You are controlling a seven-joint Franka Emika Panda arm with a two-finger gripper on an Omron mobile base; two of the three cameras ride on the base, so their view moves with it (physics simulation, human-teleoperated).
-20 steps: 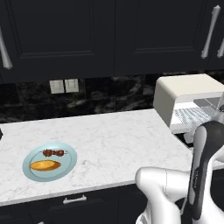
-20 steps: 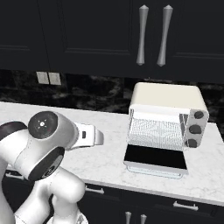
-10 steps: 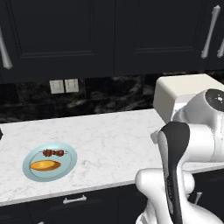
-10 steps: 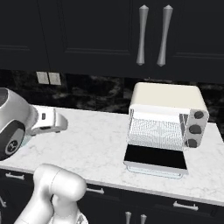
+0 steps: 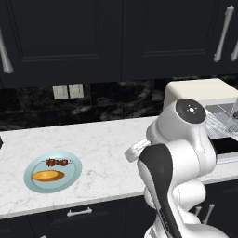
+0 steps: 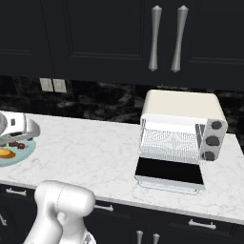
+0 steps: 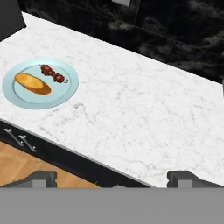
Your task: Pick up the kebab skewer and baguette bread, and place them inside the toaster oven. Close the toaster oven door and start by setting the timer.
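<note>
The pincer point(image 7: 112, 177) hung over the desk's point(image 7: 131, 113) front edge, tips spread wide with nothing between them. Seen from the hand, the light-blue plate point(image 7: 66, 92) sat off at about 10 o'clock. The baguette bread point(image 7: 33, 83) and kebab skewer point(image 7: 53, 73) lay side by side on it, close but not touching, long axes both pointing roughly 10-to-4. Way over at the other end, the toaster oven point(image 6: 181, 124) had its door point(image 6: 169, 172) dropped flat open.

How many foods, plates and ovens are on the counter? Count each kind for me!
Foods: 2, the baguette and the skewer
Plates: 1, the plate
Ovens: 1, the toaster oven
Total: 4
</note>
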